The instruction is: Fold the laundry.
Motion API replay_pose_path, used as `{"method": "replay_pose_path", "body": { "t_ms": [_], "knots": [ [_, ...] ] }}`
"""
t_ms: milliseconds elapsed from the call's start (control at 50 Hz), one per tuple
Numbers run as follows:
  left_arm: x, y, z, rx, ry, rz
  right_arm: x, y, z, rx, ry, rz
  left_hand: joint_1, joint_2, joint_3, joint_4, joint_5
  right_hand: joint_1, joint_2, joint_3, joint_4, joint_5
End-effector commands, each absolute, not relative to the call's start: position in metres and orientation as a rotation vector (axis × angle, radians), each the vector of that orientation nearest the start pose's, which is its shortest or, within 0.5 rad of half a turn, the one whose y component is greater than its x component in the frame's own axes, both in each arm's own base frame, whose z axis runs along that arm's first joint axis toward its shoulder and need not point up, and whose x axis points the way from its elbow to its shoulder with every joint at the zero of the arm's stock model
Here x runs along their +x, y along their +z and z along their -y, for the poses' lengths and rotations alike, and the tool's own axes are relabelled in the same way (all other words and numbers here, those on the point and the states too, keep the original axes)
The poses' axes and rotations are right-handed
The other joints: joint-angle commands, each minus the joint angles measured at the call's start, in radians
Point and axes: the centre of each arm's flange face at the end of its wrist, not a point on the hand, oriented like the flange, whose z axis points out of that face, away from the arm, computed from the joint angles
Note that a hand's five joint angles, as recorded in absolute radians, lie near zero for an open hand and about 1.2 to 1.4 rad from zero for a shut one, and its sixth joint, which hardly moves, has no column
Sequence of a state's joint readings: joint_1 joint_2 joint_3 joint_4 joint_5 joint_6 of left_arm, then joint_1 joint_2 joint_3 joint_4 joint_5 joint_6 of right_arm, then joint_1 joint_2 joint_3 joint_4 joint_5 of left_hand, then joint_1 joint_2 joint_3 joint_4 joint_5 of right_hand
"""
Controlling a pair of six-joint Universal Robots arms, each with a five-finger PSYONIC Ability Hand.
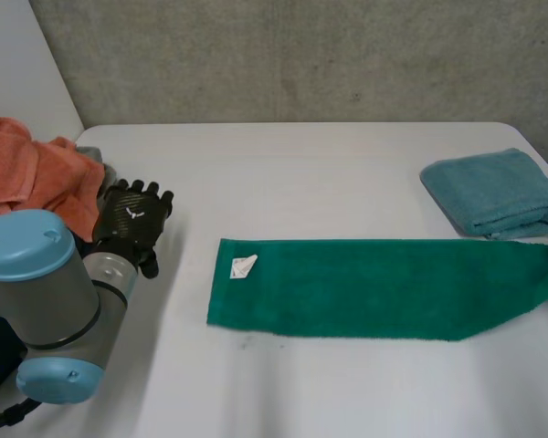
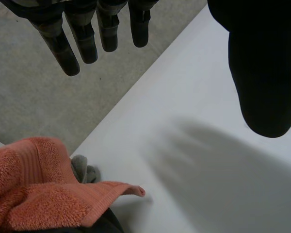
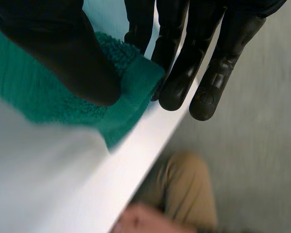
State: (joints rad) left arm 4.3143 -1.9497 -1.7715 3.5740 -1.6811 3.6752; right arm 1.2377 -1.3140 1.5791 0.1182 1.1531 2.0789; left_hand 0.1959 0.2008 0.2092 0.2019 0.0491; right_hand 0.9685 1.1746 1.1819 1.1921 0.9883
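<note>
I'm judging the laundry as partly done, going left to right. An orange towel (image 1: pixel 27 173) is lying in an unfolded heap well off the green towel's (image 1: pixel 374 287) left end, with a bit of grey cloth (image 2: pixel 82 171) poking out under it. The green towel is lying as a long strip across the table (image 1: pixel 301 164), its right end lifted by my right hand, white tag (image 1: pixel 244 266) at its left end. I'm guessing it's already halved lengthwise and is waiting for its crosswise folds. A blue towel (image 1: pixel 493 193) is sitting folded just beyond the green towel's right end, so that one looks finished. Left to do: finish the green one, then the heap.

My left hand (image 1: pixel 132 224) is hovering between the heap and the green towel's left end. Its fingers (image 2: pixel 63 48) are hanging straight with the thumb spread wide, holding nothing, over bare table and touching neither cloth.

My right hand (image 3: pixel 63 48) is working at the green towel's right end. The thumb is pressing a corner of the green towel (image 3: pixel 39 97) against the fingers (image 3: pixel 179 73), a tight pinch right at the table edge. A person's leg (image 3: pixel 189 184) is showing beyond that edge, past the towel's right end.
</note>
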Motion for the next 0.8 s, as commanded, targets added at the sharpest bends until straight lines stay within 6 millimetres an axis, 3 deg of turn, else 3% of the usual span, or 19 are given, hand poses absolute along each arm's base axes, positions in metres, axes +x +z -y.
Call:
{"method": "replay_pose_path", "body": {
  "t_ms": [20, 80, 100, 160, 180, 260, 340, 420, 460, 480, 540, 600, 620, 660, 720, 800],
  "knots": [
    [-0.245, 0.169, 0.273, 0.899, -1.947, -2.048, 0.195, 0.266, 0.310, -1.752, -2.104, -1.977, -0.021, -0.025, -0.034, -0.027, -0.048, 0.428, 0.222, 0.214, 0.204, 0.233],
    [-0.245, 0.171, 0.272, 0.897, -1.952, -2.044, 0.239, 0.272, 0.285, -1.831, -2.096, -1.769, -0.021, -0.025, -0.034, -0.027, -0.048, 0.428, 0.222, 0.214, 0.204, 0.233],
    [-0.244, 0.172, 0.273, 0.892, -1.952, -2.043, 0.264, 0.271, 0.268, -1.878, -2.075, -1.650, -0.021, -0.025, -0.034, -0.027, -0.048, 0.428, 0.222, 0.214, 0.204, 0.233],
    [-0.243, 0.172, 0.271, 0.894, -1.953, -2.043, 0.301, 0.255, 0.243, -1.944, -1.986, -1.504, -0.021, -0.025, -0.034, -0.027, -0.048, 0.428, 0.222, 0.214, 0.204, 0.233],
    [-0.243, 0.172, 0.271, 0.895, -1.951, -2.045, 0.323, 0.241, 0.225, -1.978, -1.915, -1.419, -0.021, -0.025, -0.034, -0.027, -0.048, 0.428, 0.222, 0.214, 0.204, 0.233],
    [-0.243, 0.173, 0.270, 0.895, -1.955, -2.042, 0.362, 0.203, 0.190, -2.043, -1.749, -1.294, -0.021, -0.026, -0.035, -0.027, -0.049, 0.428, 0.222, 0.214, 0.204, 0.233],
    [-0.243, 0.175, 0.271, 0.891, -1.960, -2.038, 0.382, 0.170, 0.173, -2.080, -1.643, -1.235, -0.021, -0.026, -0.035, -0.027, -0.049, 0.428, 0.222, 0.214, 0.204, 0.233],
    [-0.243, 0.177, 0.272, 0.886, -1.970, -2.030, 0.396, 0.154, 0.165, -2.092, -1.623, -1.191, -0.021, -0.026, -0.035, -0.027, -0.049, 0.414, 0.208, 0.201, 0.191, 0.220],
    [-0.244, 0.178, 0.272, 0.890, -1.976, -2.027, 0.399, 0.155, 0.165, -2.085, -1.641, -1.182, -0.021, -0.026, -0.035, -0.027, -0.049, 0.035, -0.172, -0.179, -0.189, -0.160],
    [-0.244, 0.178, 0.273, 0.887, -1.977, -2.026, 0.400, 0.160, 0.170, -2.059, -1.680, -1.185, -0.021, -0.026, -0.035, -0.027, -0.049, -0.369, -0.575, -0.582, -0.592, -0.563],
    [-0.245, 0.182, 0.274, 0.883, -1.995, -2.013, 0.402, 0.171, 0.176, -2.009, -1.756, -1.203, -0.021, -0.026, -0.035, -0.027, -0.049, -0.748, -0.954, -0.961, -0.971, -0.942],
    [-0.248, 0.191, 0.277, 0.873, -2.026, -1.988, 0.399, 0.200, 0.187, -1.842, -1.870, -1.323, -0.021, -0.026, -0.035, -0.027, -0.049, -0.794, -1.000, -1.007, -1.018, -0.988],
    [-0.249, 0.192, 0.277, 0.873, -2.035, -1.982, 0.388, 0.218, 0.199, -1.718, -1.915, -1.425, -0.021, -0.026, -0.035, -0.027, -0.049, -0.794, -1.000, -1.007, -1.018, -0.988],
    [-0.255, 0.197, 0.274, 0.886, -2.064, -1.968, 0.372, 0.231, 0.215, -1.588, -1.941, -1.541, -0.021, -0.026, -0.035, -0.027, -0.049, -0.794, -1.000, -1.007, -1.018, -0.988],
    [-0.274, 0.202, 0.261, 0.931, -2.133, -1.968, 0.334, 0.237, 0.241, -1.381, -1.919, -1.770, -0.021, -0.026, -0.035, -0.027, -0.049, -0.794, -1.000, -1.007, -1.018, -0.988],
    [-0.303, 0.205, 0.238, 0.995, -2.242, -2.018, 0.298, 0.228, 0.246, -1.211, -1.805, -1.973, -0.021, -0.026, -0.035, -0.027, -0.049, -0.794, -1.000, -1.007, -1.018, -0.988]
  ]
}}
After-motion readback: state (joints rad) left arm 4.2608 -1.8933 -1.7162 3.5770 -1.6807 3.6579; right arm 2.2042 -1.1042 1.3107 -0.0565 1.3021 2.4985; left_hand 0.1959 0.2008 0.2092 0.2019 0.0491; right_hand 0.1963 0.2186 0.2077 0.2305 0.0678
